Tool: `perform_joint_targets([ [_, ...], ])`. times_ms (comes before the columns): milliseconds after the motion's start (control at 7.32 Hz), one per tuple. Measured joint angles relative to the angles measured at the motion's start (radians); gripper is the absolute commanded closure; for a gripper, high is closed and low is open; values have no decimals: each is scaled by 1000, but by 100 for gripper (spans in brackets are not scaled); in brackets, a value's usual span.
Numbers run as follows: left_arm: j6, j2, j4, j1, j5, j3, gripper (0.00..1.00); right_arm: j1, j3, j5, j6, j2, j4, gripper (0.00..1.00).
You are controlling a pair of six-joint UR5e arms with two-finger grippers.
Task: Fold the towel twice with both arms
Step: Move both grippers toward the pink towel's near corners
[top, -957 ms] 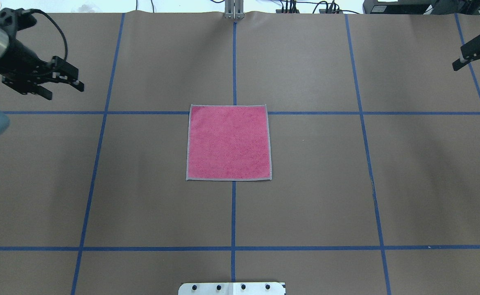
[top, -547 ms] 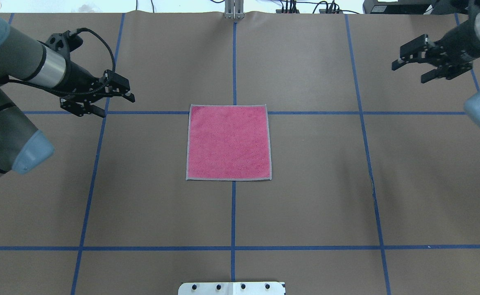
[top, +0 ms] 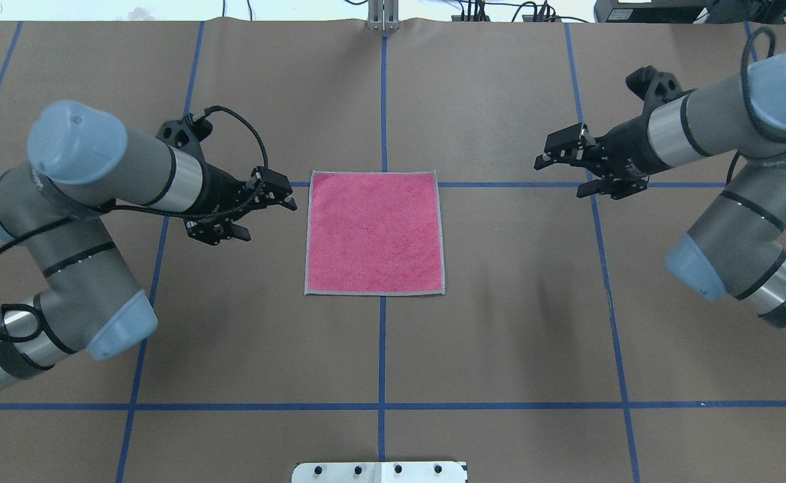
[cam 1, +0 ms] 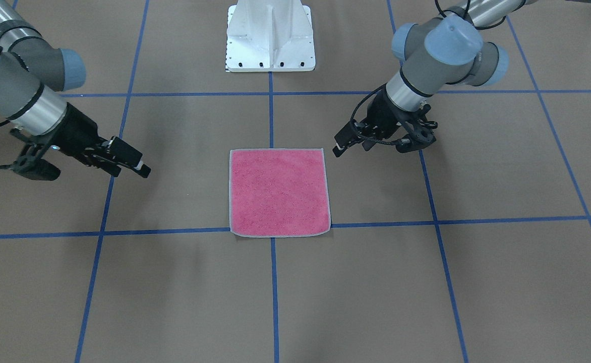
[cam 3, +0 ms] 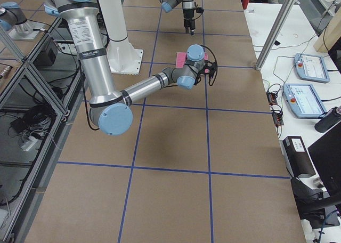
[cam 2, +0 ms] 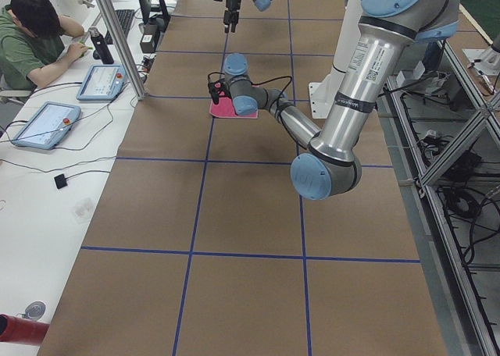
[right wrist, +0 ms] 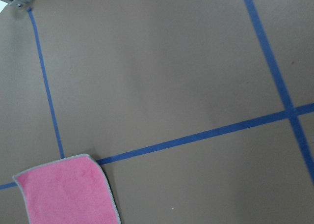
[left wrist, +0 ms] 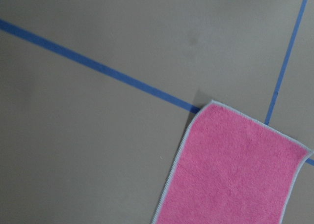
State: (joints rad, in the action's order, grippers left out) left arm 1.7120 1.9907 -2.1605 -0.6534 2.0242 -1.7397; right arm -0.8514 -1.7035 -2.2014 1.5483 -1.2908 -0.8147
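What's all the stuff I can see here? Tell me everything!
pink square terry towel: one, pink with a pale grey border, flat mid-table.
brown paper table cover: one, brown, over the whole table.
blue tape lines: several, blue, a grid on the cover.
white bolted pedestal base: one, white, at the robot's table edge.
tablet-like screens: two, pale grey frames, on the white side desk.
person in a green top: one, sitting at that desk.
left arm: one, silver-grey, light-blue caps.
right arm: one, same colours.
left gripper: one, black, open, near the towel's left edge, not touching.
right gripper: one, black, open, farther from the towel.
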Motion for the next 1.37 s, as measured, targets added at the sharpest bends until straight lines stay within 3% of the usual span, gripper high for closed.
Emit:
perform_joint_targets([
  [410, 27, 50, -30, 94, -103, 79, 1, 68, -5, 37, 26, 4, 21, 1],
  [820, 19, 77, -62, 124, -112, 156, 1, 73, -5, 36, 27, 17, 22, 1],
  [1366, 15, 77, -67, 136, -113, 170, 5, 74, -5, 34, 32, 27, 22, 1],
])
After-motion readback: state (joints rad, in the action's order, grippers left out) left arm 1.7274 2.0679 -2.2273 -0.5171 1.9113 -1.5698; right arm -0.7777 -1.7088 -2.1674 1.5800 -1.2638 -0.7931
